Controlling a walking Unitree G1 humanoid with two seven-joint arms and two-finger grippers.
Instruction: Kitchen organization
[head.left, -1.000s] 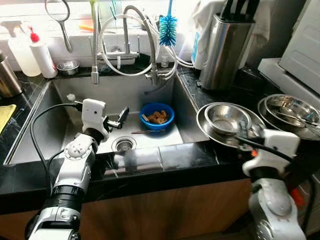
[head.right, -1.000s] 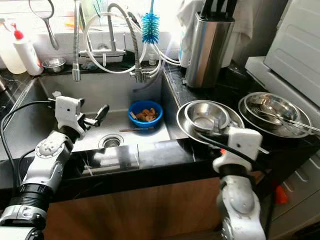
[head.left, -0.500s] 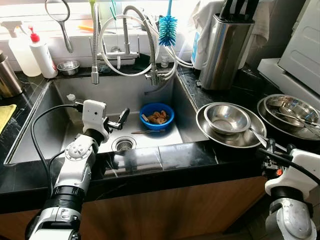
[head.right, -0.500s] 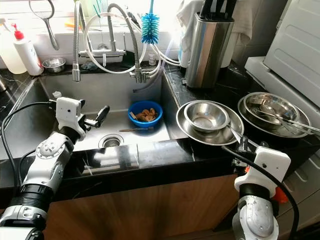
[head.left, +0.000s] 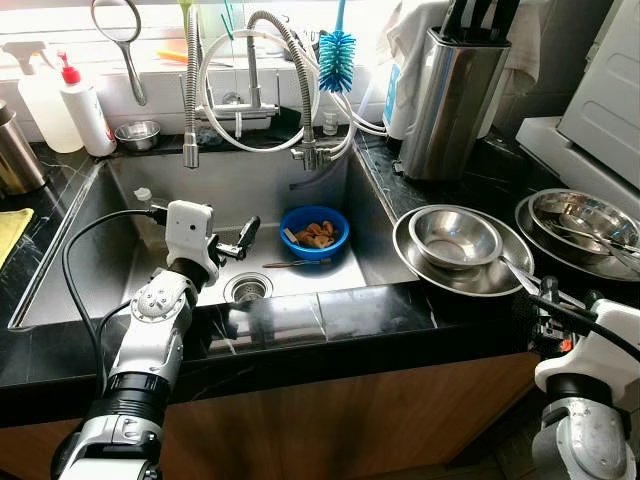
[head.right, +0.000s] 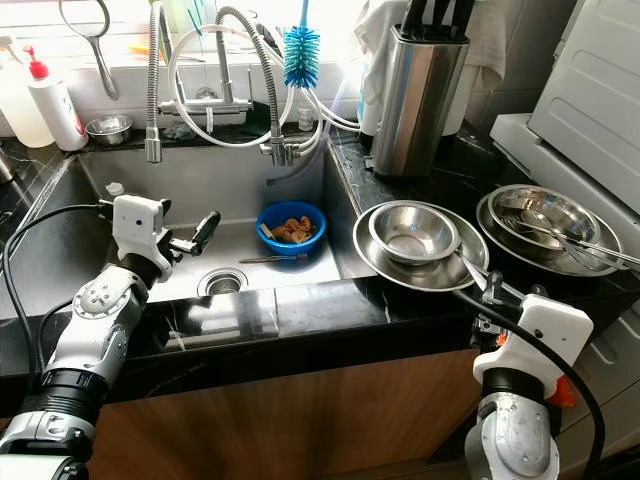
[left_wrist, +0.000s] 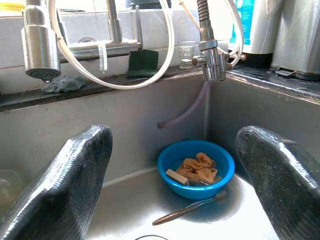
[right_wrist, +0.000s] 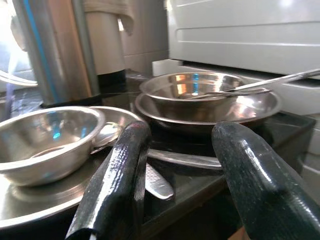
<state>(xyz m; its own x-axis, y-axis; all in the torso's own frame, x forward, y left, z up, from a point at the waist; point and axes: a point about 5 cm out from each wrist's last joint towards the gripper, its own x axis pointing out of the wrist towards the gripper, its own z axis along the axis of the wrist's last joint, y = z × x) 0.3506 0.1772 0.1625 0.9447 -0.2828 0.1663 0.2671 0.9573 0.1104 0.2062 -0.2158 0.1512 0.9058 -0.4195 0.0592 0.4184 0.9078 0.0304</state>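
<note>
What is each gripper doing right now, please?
Left gripper: open, empty, over the sink, aimed at the blue bowl.
Right gripper: open, empty, by the spoon handle at the counter edge.

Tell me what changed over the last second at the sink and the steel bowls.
The right tool pulled back from over the stacked steel bowls toward the counter's front edge, open, now near the spoon handle. It took hold of nothing. The left tool stayed open over the sink; the blue bowl kept its place.
</note>
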